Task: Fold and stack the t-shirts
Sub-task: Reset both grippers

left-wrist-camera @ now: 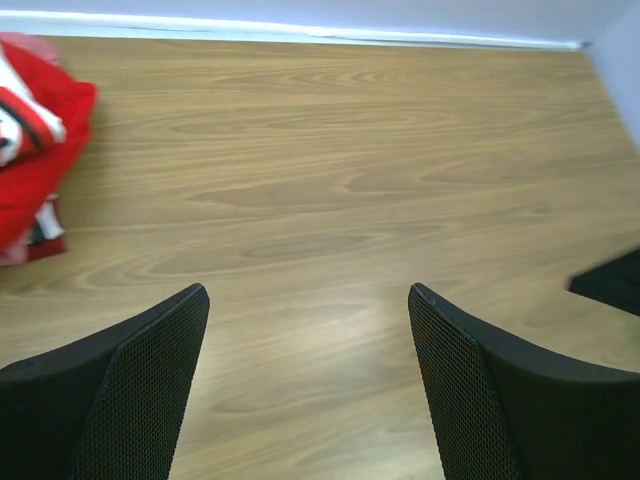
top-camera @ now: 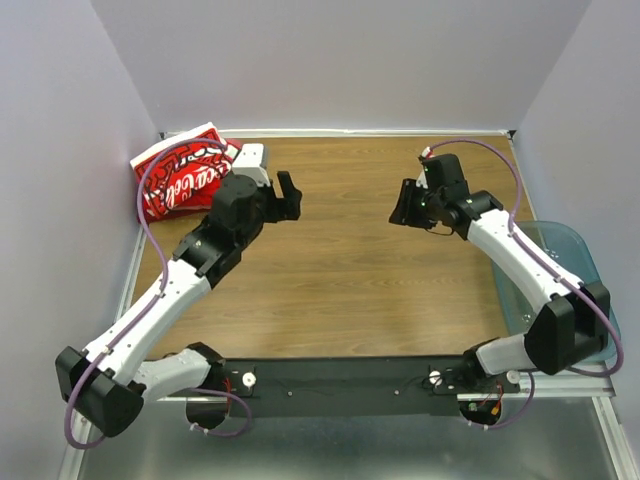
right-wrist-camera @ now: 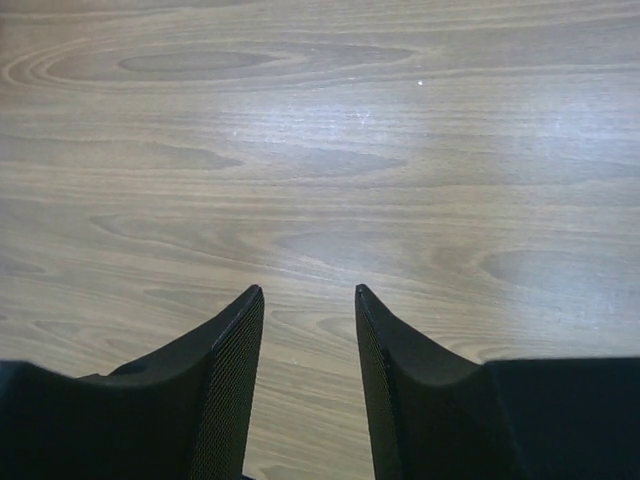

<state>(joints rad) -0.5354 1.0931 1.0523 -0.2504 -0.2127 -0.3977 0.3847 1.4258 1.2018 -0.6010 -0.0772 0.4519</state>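
Note:
A folded pile of t-shirts (top-camera: 180,172) lies at the far left corner of the table, its top showing the red-and-white Coca-Cola print. The pile's red edge shows at the left of the left wrist view (left-wrist-camera: 35,150). My left gripper (top-camera: 289,195) is open and empty, just right of the pile over bare wood (left-wrist-camera: 308,295). My right gripper (top-camera: 404,205) is open and empty over the far right of the table (right-wrist-camera: 308,292), with only wood between its fingers.
A translucent blue-tinted plastic tub (top-camera: 560,280) sits at the table's right edge beside my right arm. Grey walls close in the back and both sides. The wooden tabletop (top-camera: 340,270) lies between the arms.

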